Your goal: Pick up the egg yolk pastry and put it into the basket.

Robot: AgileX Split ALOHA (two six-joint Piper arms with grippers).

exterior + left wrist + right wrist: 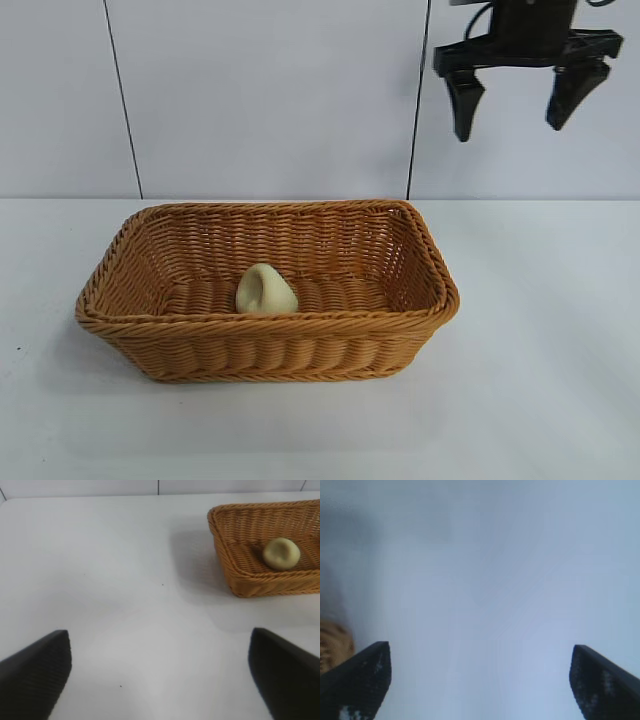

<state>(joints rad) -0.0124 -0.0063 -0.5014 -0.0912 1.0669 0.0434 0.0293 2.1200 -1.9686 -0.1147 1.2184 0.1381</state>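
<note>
Egg yolk pastry (266, 290): it lies inside the basket, on the woven floor, close to the near wall and a little left of the middle; nothing of mine touches it.
Basket (420, 255): it sits on the white table (540, 380), long side toward the exterior camera, upright.
My right gripper (525, 95): it hangs high above the table, beyond and to the right of the basket's far right corner, fingers pointing down and spread wide, nothing between them.
My left gripper (160, 675): high over bare table, well apart from the basket, fingers spread wide and empty; the basket and pastry show farther off in its view.
</note>
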